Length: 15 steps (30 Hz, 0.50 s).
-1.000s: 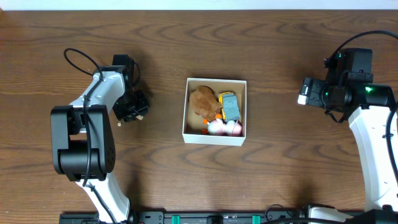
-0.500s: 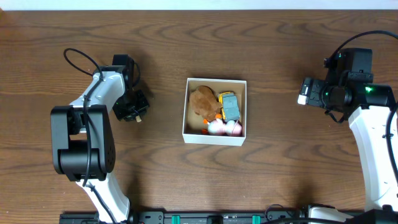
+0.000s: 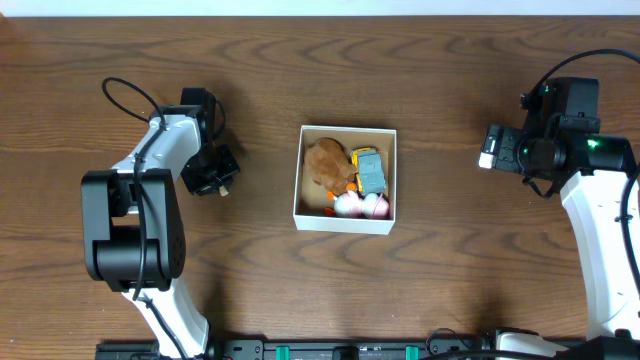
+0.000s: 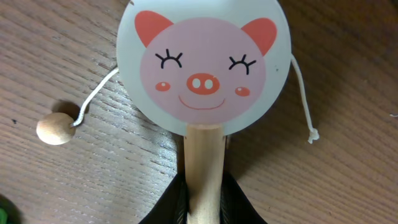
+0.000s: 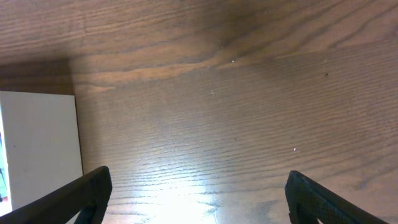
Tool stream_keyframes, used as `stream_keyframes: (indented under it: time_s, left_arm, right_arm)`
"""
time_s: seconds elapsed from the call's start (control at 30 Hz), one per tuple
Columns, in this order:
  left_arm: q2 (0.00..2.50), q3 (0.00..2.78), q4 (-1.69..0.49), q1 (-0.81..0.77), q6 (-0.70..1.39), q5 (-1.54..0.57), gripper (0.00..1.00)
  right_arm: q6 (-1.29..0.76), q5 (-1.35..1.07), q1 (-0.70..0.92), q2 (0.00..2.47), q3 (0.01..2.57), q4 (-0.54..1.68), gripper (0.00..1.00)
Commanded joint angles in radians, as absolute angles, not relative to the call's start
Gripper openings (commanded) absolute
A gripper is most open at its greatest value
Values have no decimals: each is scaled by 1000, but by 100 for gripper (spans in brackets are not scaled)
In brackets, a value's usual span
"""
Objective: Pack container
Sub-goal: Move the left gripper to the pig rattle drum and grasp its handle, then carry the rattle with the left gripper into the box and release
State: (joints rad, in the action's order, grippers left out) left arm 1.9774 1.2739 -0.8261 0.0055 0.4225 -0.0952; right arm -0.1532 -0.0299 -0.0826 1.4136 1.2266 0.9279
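Observation:
The container (image 3: 343, 221), a square white-walled box, stands mid-table and holds a brown plush (image 3: 326, 163), a blue and yellow toy car (image 3: 371, 170) and pink-white toys (image 3: 360, 205). Its white wall shows in the right wrist view (image 5: 37, 149). My left gripper (image 4: 202, 199) is shut on the wooden handle of a pig-face rattle drum (image 4: 204, 65), which lies low over the table, left of the container. Its bead (image 4: 55, 129) hangs on a string. My left gripper (image 3: 212, 172) hides the drum in the overhead view. My right gripper (image 5: 199, 193) is open and empty, right of the container (image 3: 490, 148).
The drum's other string ends in a bare knot (image 4: 313, 134) on the wood. A green speck (image 4: 5, 218) sits at the lower left edge of the left wrist view. Bare wooden table (image 3: 470, 260) surrounds the container.
The drum's bead no longer shows at the lower left of my left gripper. The arms and the container have barely moved.

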Motion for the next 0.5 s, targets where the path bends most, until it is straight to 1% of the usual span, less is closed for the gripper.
stream_keyframes:
  time_s: [0.0, 0.17, 0.27, 0.37, 0.47]
  left_arm:
    - [1916, 1271, -838, 10, 426, -71, 6]
    - [1787, 1285, -881, -13, 408, -72, 6]
    - [1668, 1309, -918, -62, 350, -72, 6]
    - [1535, 1320, -924, -162, 233, -72, 6]
    - [1429, 1320, -910, -301, 99, -71, 6]
  right_arm:
    - [-141, -30, -85, 1421, 1228, 931, 91]
    - [-141, -30, -85, 1421, 1228, 931, 90]
    - [-141, -30, -85, 1421, 1228, 931, 91]
    - [-141, -30, -85, 1420, 1228, 930, 91]
    - [-141, -30, -85, 1421, 1228, 929, 91]
